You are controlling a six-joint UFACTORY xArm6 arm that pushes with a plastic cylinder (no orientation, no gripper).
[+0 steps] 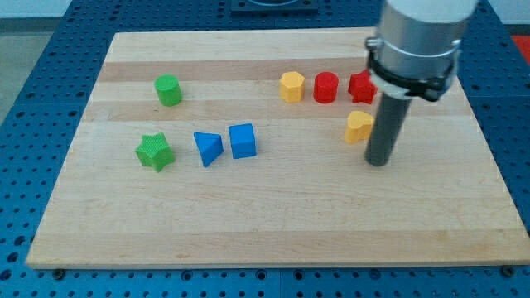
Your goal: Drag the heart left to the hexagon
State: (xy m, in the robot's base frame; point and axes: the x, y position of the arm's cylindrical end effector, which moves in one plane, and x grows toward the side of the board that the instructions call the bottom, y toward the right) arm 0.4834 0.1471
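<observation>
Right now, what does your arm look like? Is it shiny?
A bit! The upper part of my arm is a fat, smooth, silver-grey cylinder with a black ring clamped around its bottom. Below that hangs a straight dark grey rod, round and plain, ending at my tip. No cables, stickers or writing show.

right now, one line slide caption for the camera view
My tip rests just right of the yellow heart block, with the yellow hexagon block up-left on the wooden board.

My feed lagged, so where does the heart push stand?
Done: my tip sits just right of the yellow heart, placed to push left. In hand: no clear contact visible yet. Left: the heart lies below and right of the yellow hexagon, apart from it.
</observation>
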